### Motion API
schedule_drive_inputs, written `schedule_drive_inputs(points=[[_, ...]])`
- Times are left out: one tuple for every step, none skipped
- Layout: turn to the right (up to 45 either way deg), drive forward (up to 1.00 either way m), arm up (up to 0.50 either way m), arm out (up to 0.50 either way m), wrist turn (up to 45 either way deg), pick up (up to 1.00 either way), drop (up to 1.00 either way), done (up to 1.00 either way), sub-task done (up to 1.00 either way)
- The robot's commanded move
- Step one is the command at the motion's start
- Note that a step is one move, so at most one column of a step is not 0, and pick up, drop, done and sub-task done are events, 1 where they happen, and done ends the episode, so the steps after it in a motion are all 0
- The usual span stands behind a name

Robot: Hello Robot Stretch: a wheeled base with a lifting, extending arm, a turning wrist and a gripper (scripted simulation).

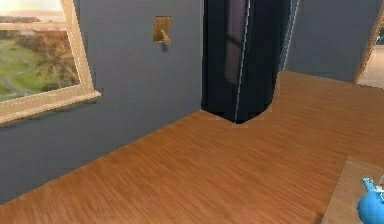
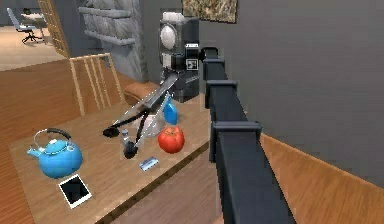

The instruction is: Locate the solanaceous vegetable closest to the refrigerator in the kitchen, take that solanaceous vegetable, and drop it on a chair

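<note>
The red tomato (image 2: 172, 139) lies on the worktop (image 2: 110, 172) at frame centre, just right of the tool (image 2: 120, 138). Tool state and load cannot be told. The blue kettle (image 2: 55, 155) is lower left, contents hidden.

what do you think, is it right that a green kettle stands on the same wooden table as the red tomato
No: the kettle is blue, not green, as the arm side view shows. It does stand on the same wooden table as the red tomato.

I see the gripper (image 2: 112, 128) at the middle of the table (image 2: 105, 182), a red tomato (image 2: 172, 139) near its right edge, and a blue kettle (image 2: 55, 156) toward its left corner.
</note>
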Motion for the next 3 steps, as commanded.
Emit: schedule_drive_inputs(points=[[0.0, 0.0, 0.0, 0.0, 45.0, 0.0, 0.0, 0.0, 0.0], [0.0, 0.0, 0.0, 0.0, 45.0, 0.0, 0.0, 0.0, 0.0], [0.0, 0.0, 0.0, 0.0, 24.0, 0.0, 0.0, 0.0, 0.0]])
